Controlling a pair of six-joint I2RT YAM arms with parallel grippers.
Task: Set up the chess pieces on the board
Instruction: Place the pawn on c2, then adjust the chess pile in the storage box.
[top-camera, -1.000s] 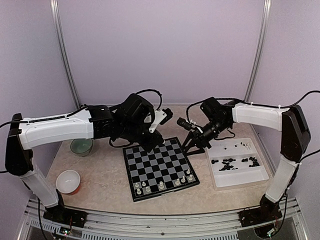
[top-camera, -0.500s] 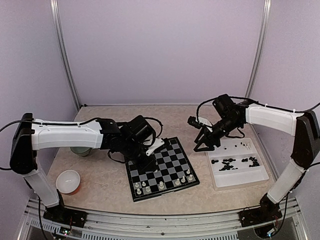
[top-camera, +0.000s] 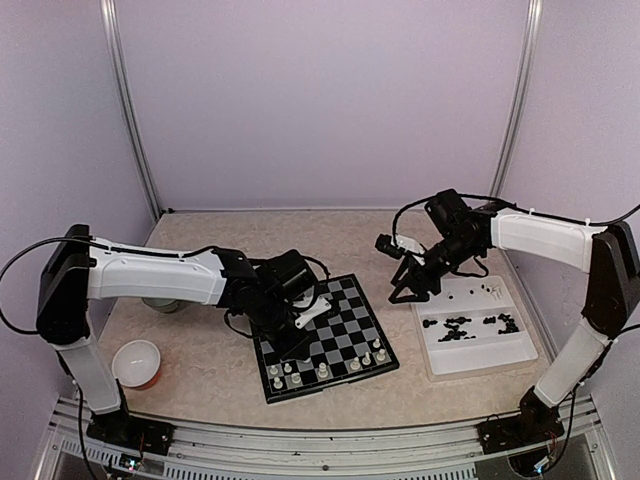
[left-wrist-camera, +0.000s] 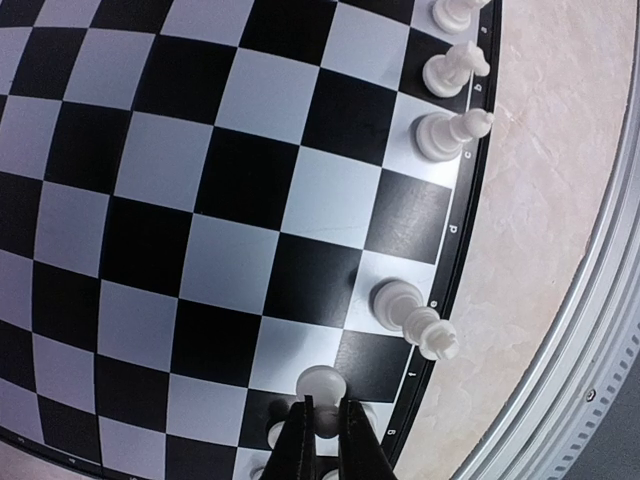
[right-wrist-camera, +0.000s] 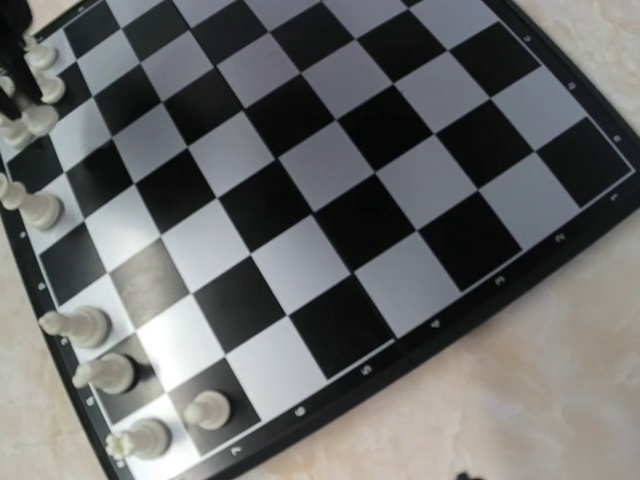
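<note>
Left pincer (left-wrist-camera: 323, 408): clamped on tiny cream-white chess piece (left-wrist-camera: 320, 382) at flat black-and-grey checked board's (top-camera: 340, 312) near row.
Right pincer (top-camera: 404, 293): part open, empty, hanging still beside the tray.
Done: several cream pieces (left-wrist-camera: 452, 132) standing.
Outstanding: black pieces (top-camera: 462, 324) in white rectangular tray (top-camera: 480, 368).

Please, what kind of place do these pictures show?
Probably a robot test booth in a laboratory: plain lilac wall panels with metal corner posts, two white-and-black robot arms bolted to a metal rail, and a beige marbled tabletop carrying a black-and-grey chessboard.
</note>
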